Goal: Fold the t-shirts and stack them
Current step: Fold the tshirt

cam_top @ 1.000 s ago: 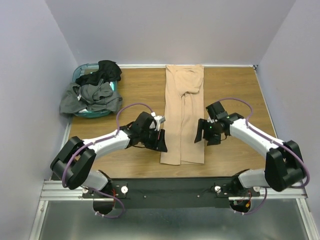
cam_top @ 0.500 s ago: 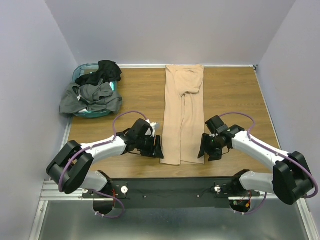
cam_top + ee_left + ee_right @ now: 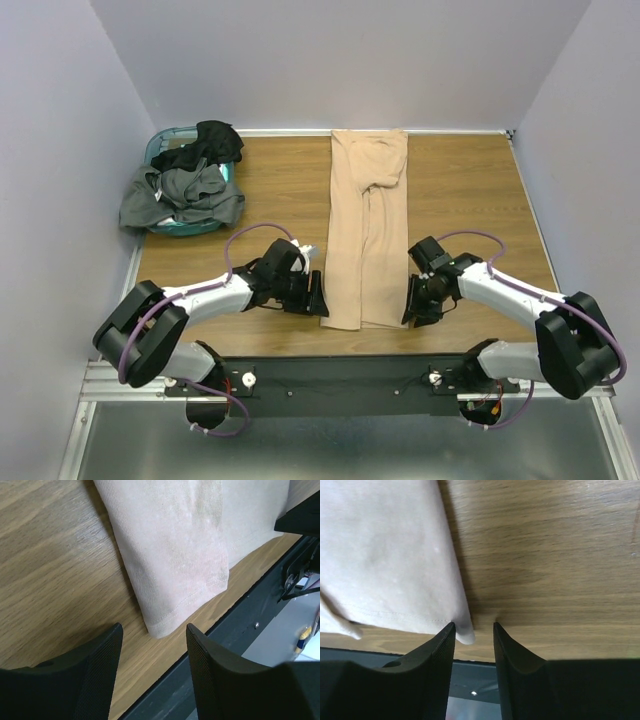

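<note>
While the tan t-shirt [image 3: 365,230] lies just as it did a second ago, folded lengthwise into a long narrow strip that runs down the middle of the table [image 3: 260,190] from the far edge to just short of the near edge, both arms have drawn back along its sides toward the near edge. The left hand [image 3: 316,297] now sits just beside the near-left hem corner [image 3: 156,629]. Its wrist view shows the fingers spread wide, with that corner between their tips and not yet pinched. The right hand [image 3: 412,308], which was beside the strip's midsection a second ago, has dropped to the near-right hem corner [image 3: 465,636]. Its fingers stand a little apart, and the corner lies just inside the gap, against the left finger. Neither hand holds any cloth yet. This looks like the line-up for the next fold: with both hem corners taken, the near end could be carried toward the collar at the far edge to halve the strip. The right hand's narrow opening leaves little margin, so I judge a slip off that corner to be the likelier fault. Further out, the dark grey shirt [image 3: 185,195] and the black shirt [image 3: 205,145] are still heaped unfolded in the teal basket [image 3: 163,136] at the far left corner, so most of the task remains.
</note>
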You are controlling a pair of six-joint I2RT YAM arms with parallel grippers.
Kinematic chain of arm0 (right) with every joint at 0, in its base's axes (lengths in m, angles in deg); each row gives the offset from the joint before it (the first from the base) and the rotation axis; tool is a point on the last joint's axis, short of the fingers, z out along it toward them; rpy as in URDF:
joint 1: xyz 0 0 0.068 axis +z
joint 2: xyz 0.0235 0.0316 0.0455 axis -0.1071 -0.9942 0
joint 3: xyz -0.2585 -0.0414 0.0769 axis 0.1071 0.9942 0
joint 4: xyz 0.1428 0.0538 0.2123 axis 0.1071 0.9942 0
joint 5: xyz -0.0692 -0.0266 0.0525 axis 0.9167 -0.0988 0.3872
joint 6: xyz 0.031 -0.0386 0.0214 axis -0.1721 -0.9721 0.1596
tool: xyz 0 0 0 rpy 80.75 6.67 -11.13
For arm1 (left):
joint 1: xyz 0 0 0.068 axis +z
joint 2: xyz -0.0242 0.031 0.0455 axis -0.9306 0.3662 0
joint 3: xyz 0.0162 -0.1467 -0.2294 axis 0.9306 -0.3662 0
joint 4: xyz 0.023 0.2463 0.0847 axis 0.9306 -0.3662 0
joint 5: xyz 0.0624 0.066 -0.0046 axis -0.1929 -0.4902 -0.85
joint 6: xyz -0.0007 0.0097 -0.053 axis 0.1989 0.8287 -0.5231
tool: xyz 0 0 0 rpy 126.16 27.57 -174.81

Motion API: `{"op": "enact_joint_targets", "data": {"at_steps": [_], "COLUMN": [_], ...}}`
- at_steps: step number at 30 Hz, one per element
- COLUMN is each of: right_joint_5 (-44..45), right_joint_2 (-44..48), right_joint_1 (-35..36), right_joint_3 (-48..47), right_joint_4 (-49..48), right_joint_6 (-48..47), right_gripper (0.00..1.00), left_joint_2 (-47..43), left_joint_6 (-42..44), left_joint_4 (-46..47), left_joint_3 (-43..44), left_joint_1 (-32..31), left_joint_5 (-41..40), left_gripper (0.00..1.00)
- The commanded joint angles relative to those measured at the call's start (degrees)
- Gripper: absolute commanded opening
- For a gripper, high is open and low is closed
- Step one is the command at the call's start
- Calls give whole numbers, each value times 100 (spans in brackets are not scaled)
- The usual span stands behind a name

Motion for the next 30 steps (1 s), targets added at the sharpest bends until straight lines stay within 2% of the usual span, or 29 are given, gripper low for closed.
{"op": "enact_joint_targets", "data": {"at_steps": [1,14,23,26,28,29,30], "right_joint_5": [160,-77,-192,-253,-280,-288,-297], "right_joint_2": [-143,-187,-204,-204,-222,-231,-222], "right_joint_1": [63,89,98,98,98,98,98], "right_joint_3": [147,200,262,279,314,306,323], "right_joint_4": [-194,-352,-414,-440,-458,-467,-467], "right_joint_6": [-31,-137,-180,-180,-180,-180,-180], "right_gripper": [42,35,31,23,17,9,6], "left_joint_2": [110,444,734,866,998,1059,1094], "left_joint_6": [-65,-118,-56,-48,-30,-30,-39], "left_joint_4": [108,38,11,20,29,29,46], "left_joint_3": [-70,-79,-26,-18,-26,-35,-61], "left_joint_1": [-20,-134,-345,-450,-512,-565,-591], "left_joint_5": [-5,-242,-198,-189,-181,-189,-207], "left_gripper": [62,62,56,51,43,34,27]}}
